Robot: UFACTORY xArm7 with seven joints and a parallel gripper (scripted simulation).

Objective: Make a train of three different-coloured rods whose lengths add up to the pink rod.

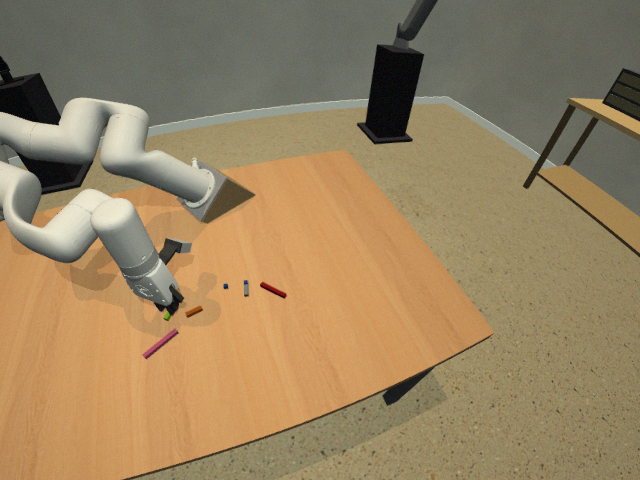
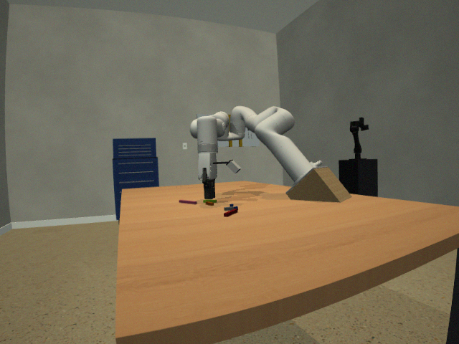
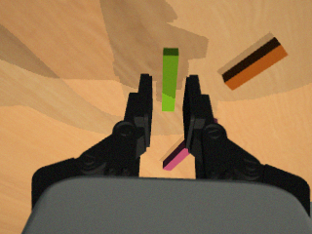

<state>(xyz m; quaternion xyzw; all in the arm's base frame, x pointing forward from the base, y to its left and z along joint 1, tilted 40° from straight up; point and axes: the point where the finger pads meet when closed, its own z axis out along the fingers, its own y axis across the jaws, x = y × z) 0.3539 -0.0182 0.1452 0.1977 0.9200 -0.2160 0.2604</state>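
My gripper (image 1: 169, 308) (image 2: 209, 196) (image 3: 168, 91) is low over the table, fingers partly open. They straddle the near end of the lime rod (image 1: 166, 315) (image 2: 209, 201) (image 3: 170, 68), which lies flat, with a small gap on each side. The orange rod (image 1: 193, 311) (image 3: 253, 63) lies just to the right of it. The pink rod (image 1: 160, 343) (image 2: 188, 201) (image 3: 176, 157) lies nearer the front; it is partly hidden behind my fingers in the wrist view. A small blue rod (image 1: 225, 285), a grey rod (image 1: 246, 290) and a red rod (image 1: 272, 289) (image 2: 230, 212) lie further right.
The arm's wedge-shaped base (image 1: 222, 196) (image 2: 318, 185) stands at the back of the wooden table (image 1: 336, 248). A black pedestal (image 1: 390, 93) and a side table (image 1: 599, 111) stand on the floor beyond it.
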